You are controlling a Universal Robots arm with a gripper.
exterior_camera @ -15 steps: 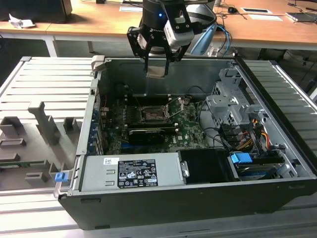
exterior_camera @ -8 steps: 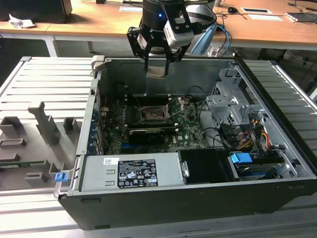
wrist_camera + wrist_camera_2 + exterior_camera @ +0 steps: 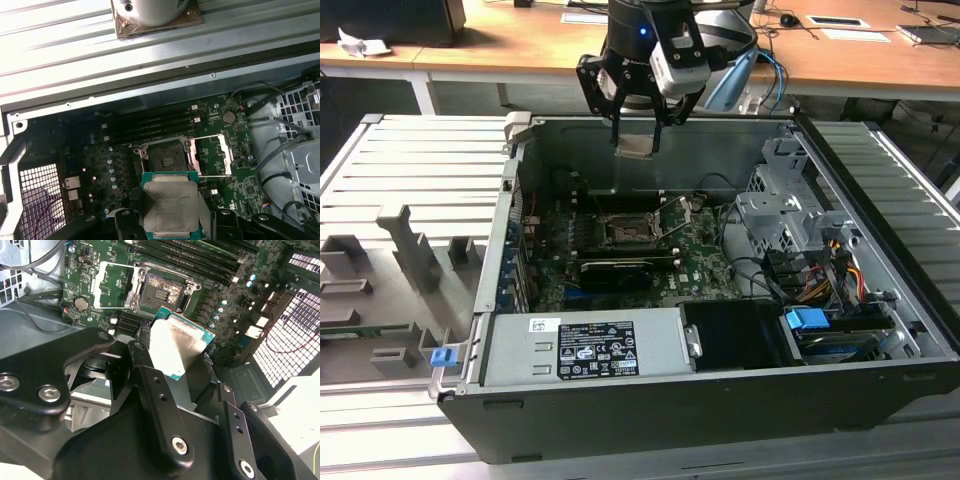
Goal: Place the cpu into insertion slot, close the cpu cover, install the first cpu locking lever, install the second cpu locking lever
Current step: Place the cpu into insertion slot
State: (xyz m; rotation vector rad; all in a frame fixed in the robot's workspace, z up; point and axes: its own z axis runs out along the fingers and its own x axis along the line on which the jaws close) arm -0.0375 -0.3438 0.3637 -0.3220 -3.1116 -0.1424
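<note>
Exterior view: jaws clamped on cpu (image 3: 638,146) above case (image 3: 620,405). First wrist view: insertion slot (image 3: 167,156) bare, cpu cover (image 3: 225,150) open.

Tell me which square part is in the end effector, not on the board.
The cpu, the silvery green-edged plate. The dark insertion slot and the swung-open cpu cover beside it sit on the board.

- Your arm (image 3: 642,40) hangs from above, its wrist pointing almost straight down.
- Your gripper (image 3: 638,138) is poised in mid-air, touching nothing beneath it.
- In the second wrist view, its fingers (image 3: 145,370) are clamped against opposite edges of the cpu (image 3: 177,347).
</note>
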